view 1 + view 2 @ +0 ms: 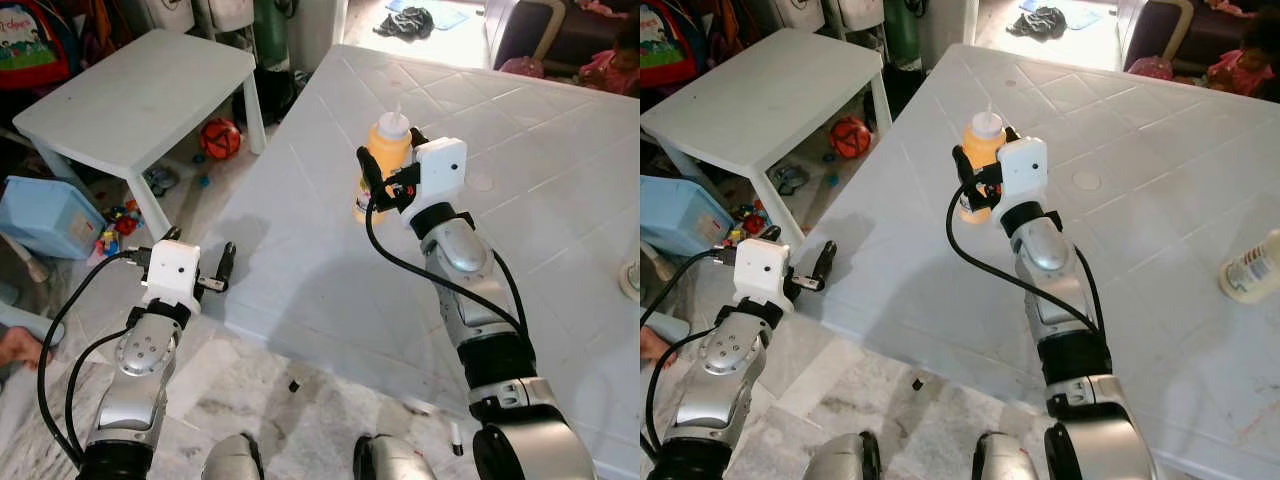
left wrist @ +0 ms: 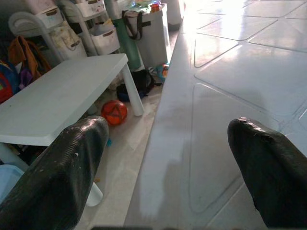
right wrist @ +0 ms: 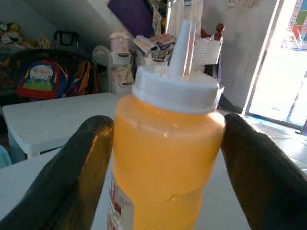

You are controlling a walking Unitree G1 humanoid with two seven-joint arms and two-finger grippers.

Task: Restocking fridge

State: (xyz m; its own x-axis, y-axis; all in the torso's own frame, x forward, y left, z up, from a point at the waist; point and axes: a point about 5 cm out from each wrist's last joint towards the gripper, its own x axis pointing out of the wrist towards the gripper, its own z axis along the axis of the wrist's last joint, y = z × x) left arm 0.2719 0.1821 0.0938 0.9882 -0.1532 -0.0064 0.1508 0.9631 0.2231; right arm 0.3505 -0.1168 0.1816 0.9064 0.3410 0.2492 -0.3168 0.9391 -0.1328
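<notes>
right gripper (image 3: 163,158) around mustard bottle (image 3: 165,143)

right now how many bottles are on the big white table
2. An orange squeeze bottle stands upright near the table's left side, between the right pincer's fingers. A pale bottle sits at the right edge of view. Others may lie outside the view.

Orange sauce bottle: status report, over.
Right gripper closed around orange sauce bottle, upright on white table. Left gripper open, idle at table edge. Nothing blocking.
</notes>
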